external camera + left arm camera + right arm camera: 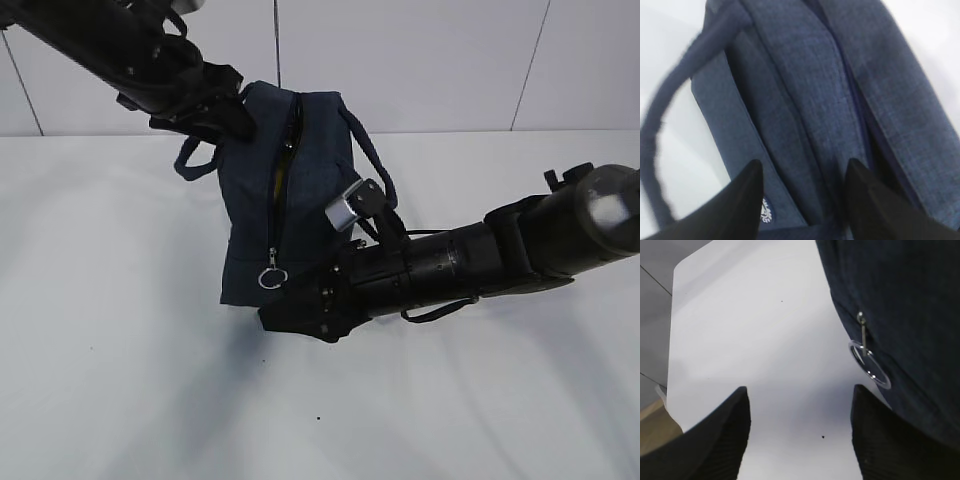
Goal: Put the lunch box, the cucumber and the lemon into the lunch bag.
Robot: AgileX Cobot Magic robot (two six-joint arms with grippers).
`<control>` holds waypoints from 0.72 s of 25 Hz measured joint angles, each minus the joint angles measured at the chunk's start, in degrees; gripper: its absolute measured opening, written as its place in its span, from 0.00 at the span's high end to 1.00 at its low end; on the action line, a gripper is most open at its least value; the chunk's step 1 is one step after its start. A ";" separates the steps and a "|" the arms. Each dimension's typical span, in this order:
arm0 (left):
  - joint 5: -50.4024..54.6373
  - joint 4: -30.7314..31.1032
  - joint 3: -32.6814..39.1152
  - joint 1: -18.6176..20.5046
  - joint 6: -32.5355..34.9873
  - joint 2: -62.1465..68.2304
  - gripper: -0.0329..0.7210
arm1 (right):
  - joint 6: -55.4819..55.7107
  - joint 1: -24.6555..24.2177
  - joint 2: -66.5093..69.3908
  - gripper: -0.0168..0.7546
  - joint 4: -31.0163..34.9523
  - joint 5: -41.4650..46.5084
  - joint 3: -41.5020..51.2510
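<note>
Bag (300,200) of dark navy fabric stands on the white table (120,380), around its middle. Its zipper (280,190) runs down the face toward the camera, with a thin yellow streak showing in the slit (possibly the lemon, though too little shows to be sure). A silver ring pull (270,278) hangs at the zipper's lower end, and loop handles stick out to either side of the bag.

The left gripper (802,200) sits at the bag's upper left corner; its jaws are spread over the fabric, with cloth and a bit of the white logo (767,212) between them, and nothing visibly pinched.

The right gripper (800,435) lies low at the bag's base, just beside the ring pull, jaws parted over bare table and gripping nothing.
</note>
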 joint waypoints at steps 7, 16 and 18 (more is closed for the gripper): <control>3.90 -0.75 -0.04 -1.89 0.00 2.15 0.70 | 0.00 0.00 0.00 0.36 0.00 -2.50 0.00; 7.76 -6.27 -0.04 -2.38 0.00 2.18 0.94 | 0.21 0.00 0.00 0.36 0.08 -4.78 0.00; 8.69 -8.63 -0.04 -2.38 0.00 2.28 0.94 | 0.21 0.00 0.00 0.36 0.08 -5.01 0.00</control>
